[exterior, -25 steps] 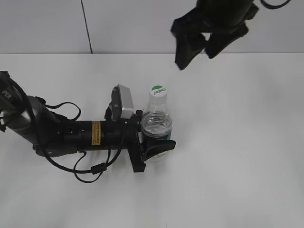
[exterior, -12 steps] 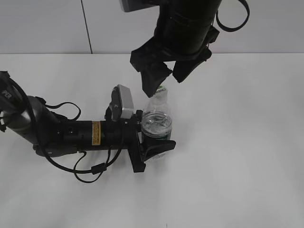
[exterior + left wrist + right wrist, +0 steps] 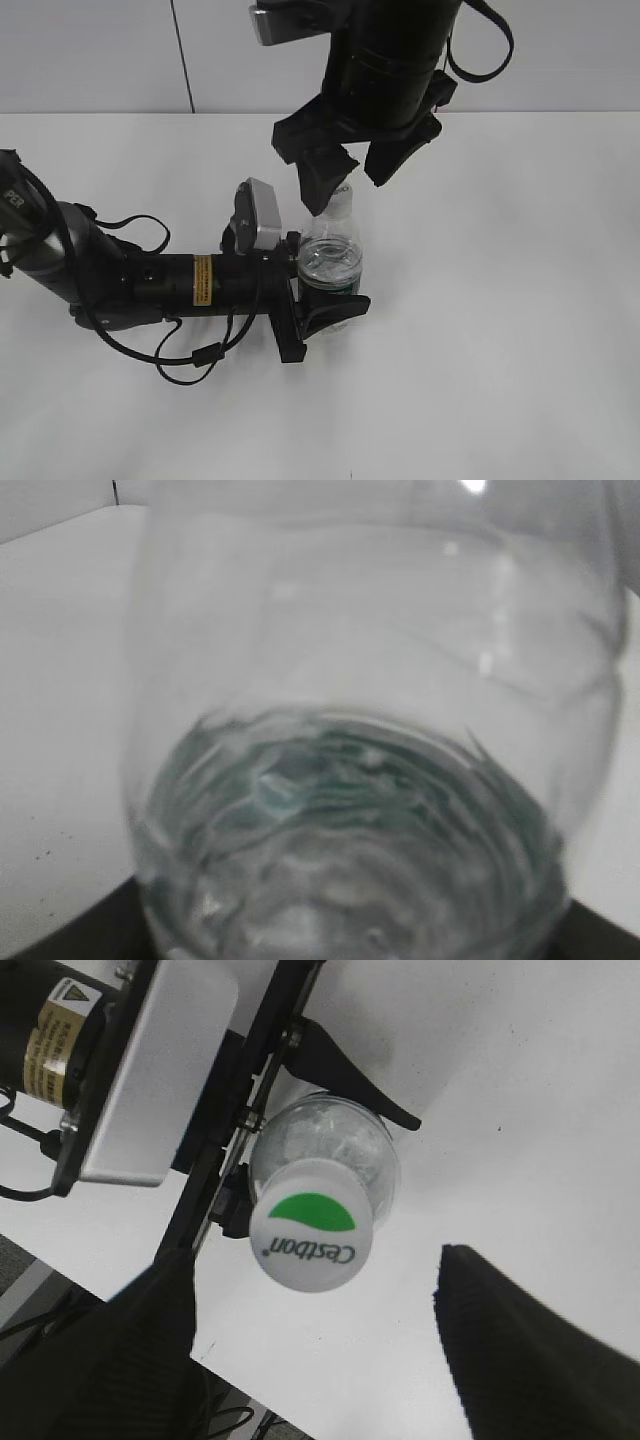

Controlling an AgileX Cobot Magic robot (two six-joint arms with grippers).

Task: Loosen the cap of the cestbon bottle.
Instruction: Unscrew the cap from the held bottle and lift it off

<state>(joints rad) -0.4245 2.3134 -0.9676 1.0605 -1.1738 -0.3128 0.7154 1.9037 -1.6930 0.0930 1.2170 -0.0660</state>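
One cestbon bottle (image 3: 330,262), one cap (image 3: 311,1222), two end effectors: left end effector (image 3: 322,290), right end effector (image 3: 352,177)

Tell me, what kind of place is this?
Probably a robot test bench: a bare white table, a plain pale wall, and two black arms working one water bottle.

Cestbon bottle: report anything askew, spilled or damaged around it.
Nothing stands out. The cestbon bottle stands upright on the white table, clamped by the left pincer; its cap is on, and no spill shows. The right pincer hovers open above it.
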